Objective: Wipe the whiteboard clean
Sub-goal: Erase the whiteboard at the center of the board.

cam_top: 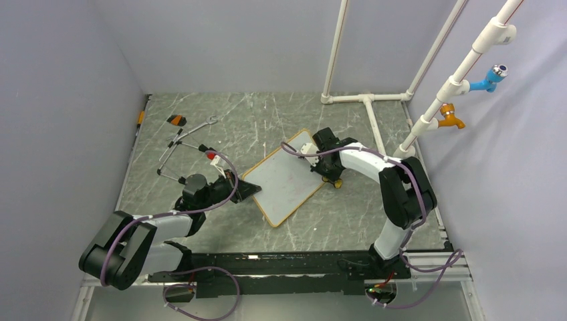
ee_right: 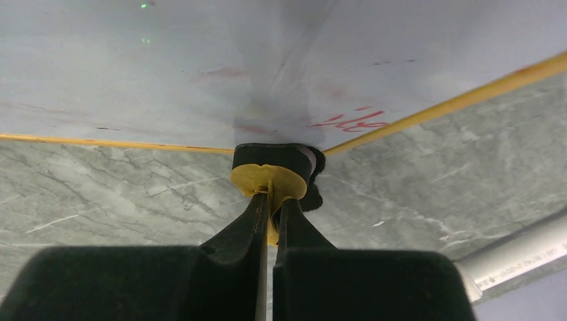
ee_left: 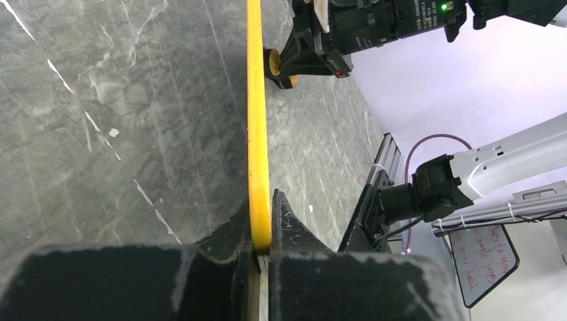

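Observation:
The whiteboard (cam_top: 287,179) lies tilted on the marble table, white with a thin tan-orange frame. My left gripper (cam_top: 249,189) is shut on the frame at the board's left corner. In the left wrist view the yellow frame edge (ee_left: 256,134) runs straight into the closed left gripper (ee_left: 263,227). My right gripper (cam_top: 329,171) is at the board's right corner, shut on a yellow eraser (ee_right: 271,177) with a black pad. The pad touches the board (ee_right: 200,67) at its corner. Red marks (ee_right: 351,122) and faint smears show beside the pad.
A white pipe frame (cam_top: 366,98) stands at the back, with blue (cam_top: 489,78) and orange (cam_top: 452,118) taps on the right. An orange-black tool (cam_top: 176,120) and wire pieces (cam_top: 187,144) lie back left. A second small written board (ee_left: 485,257) shows off the table.

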Tool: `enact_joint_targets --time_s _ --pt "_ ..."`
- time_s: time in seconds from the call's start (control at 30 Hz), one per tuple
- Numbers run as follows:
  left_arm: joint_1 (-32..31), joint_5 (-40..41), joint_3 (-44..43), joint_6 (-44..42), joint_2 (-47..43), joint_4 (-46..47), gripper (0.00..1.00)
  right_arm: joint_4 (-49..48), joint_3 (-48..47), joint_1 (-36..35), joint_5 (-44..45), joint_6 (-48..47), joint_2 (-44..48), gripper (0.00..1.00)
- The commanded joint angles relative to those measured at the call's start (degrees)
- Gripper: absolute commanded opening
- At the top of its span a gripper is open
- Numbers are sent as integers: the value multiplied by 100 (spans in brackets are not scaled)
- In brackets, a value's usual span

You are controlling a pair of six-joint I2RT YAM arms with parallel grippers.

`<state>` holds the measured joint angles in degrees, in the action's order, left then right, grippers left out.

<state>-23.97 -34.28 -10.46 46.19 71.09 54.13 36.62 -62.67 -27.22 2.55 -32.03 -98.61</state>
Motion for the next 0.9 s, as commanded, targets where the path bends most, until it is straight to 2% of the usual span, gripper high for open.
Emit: enact_joint_targets --time_s 0.0,0.27,0.43,0.63,0.87 --pt "-90 -795 -103 39 13 546 0 248 -104 1 -220 -8 -250 0" --pt "-91 -876 -108 65 122 647 0 -5 -1177 4 -665 341 -215 0" --pt "-90 -940 -109 108 186 759 0 -244 -1596 1 -580 535 -262 0" --pt "-91 -940 -106 78 114 675 0 -415 -1425 45 -348 606 -217 0" --pt "-86 -886 -114 -21 -55 457 0 -107 -567 163 -137 295 -185 0"
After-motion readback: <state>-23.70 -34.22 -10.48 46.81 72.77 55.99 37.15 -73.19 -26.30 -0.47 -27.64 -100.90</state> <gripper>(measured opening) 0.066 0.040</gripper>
